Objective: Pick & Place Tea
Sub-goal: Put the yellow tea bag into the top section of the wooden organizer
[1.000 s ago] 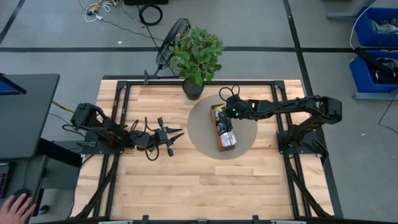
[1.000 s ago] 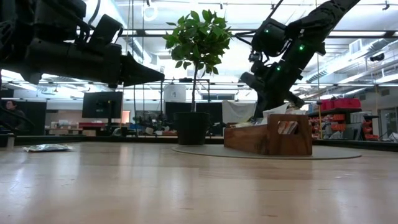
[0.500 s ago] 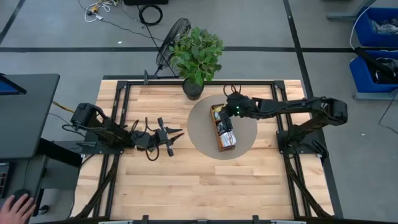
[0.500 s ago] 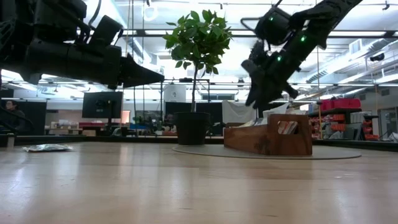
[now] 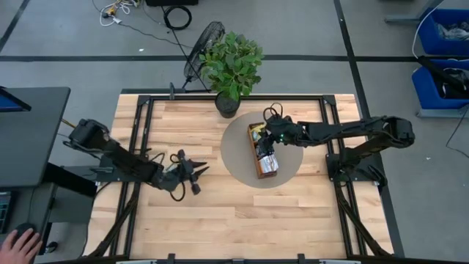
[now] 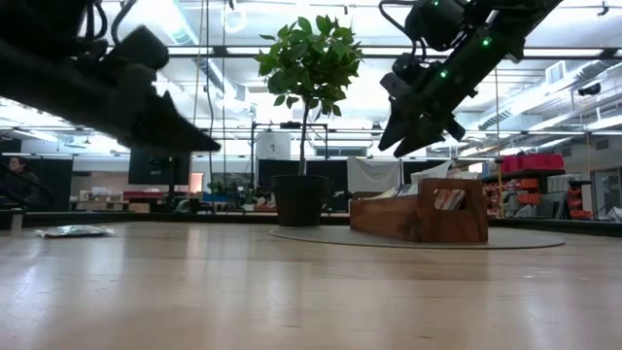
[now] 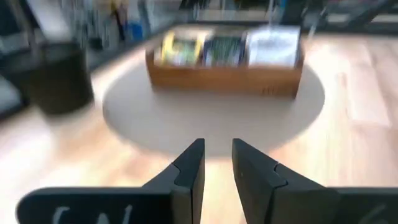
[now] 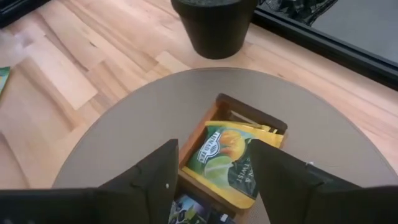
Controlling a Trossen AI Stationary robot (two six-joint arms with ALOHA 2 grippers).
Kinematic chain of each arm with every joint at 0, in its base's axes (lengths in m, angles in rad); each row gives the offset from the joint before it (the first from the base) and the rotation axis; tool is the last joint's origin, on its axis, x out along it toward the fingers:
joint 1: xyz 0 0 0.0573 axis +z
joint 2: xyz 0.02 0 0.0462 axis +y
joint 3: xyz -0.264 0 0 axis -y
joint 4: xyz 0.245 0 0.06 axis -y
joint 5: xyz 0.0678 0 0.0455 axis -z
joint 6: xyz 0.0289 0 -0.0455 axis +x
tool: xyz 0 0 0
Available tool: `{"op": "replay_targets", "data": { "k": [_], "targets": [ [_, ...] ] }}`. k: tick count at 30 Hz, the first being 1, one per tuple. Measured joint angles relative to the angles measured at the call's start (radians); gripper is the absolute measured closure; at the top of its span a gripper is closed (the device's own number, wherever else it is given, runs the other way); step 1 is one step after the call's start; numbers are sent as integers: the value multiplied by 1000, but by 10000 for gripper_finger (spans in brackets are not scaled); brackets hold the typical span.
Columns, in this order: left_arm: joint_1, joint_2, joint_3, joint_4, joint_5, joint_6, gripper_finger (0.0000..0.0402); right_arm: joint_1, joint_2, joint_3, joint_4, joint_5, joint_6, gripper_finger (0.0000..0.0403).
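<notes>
The brown wooden tray [image 5: 267, 163] rests on a round grey mat [image 5: 238, 158] at the table's far middle. Tea sachets stand in its compartments: yellow [image 7: 180, 50], dark [image 7: 224, 50] and pale [image 7: 270, 46]. A yellow-and-green sachet [image 8: 227, 155] lies in the end compartment nearest the plant. My right gripper [image 8: 214, 152] hangs open above that end of the tray [image 6: 428, 214], with nothing between its fingers. My left gripper [image 7: 217, 158] is over bare table left of the mat, pointing at the tray, its fingers a little apart and empty. One loose sachet [image 6: 73, 230] lies flat on the table at the left.
A potted plant [image 5: 231, 62] stands at the far edge, its dark pot [image 8: 214, 25] just beyond the mat. A black frame [image 5: 146, 99] runs round the tabletop. Bare wood fills the near half [image 5: 242, 220]. A person's hand [image 5: 18, 242] shows off the table, near left.
My right gripper has opened and risen out of the tray's far end, now hanging clear above it. My left gripper has swung toward the table's near edge, sunk a little and turned; its fingers keep the same gap.
</notes>
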Motion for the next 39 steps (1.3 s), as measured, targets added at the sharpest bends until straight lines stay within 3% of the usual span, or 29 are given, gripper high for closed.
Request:
{"op": "replay_targets", "data": {
  "k": [5,9,14,21,32,39],
  "targets": [
    [16,-61,141,-624,122,-383,317,9,0,0,1,1,-22,195],
    [42,-59,309,-1115,254,-529,317,9,0,0,-1,1,-36,195],
    [34,-54,391,-1391,306,-644,317,11,0,0,-1,1,-36,195],
    [19,-54,392,-1530,397,-757,309,12,0,0,-5,1,-40,195],
    [-7,-30,388,-1541,423,-735,181,31,1,0,-5,1,-43,195],
    [38,49,387,-1535,438,-682,168,46,1,0,-3,1,-39,195]
  ]
}}
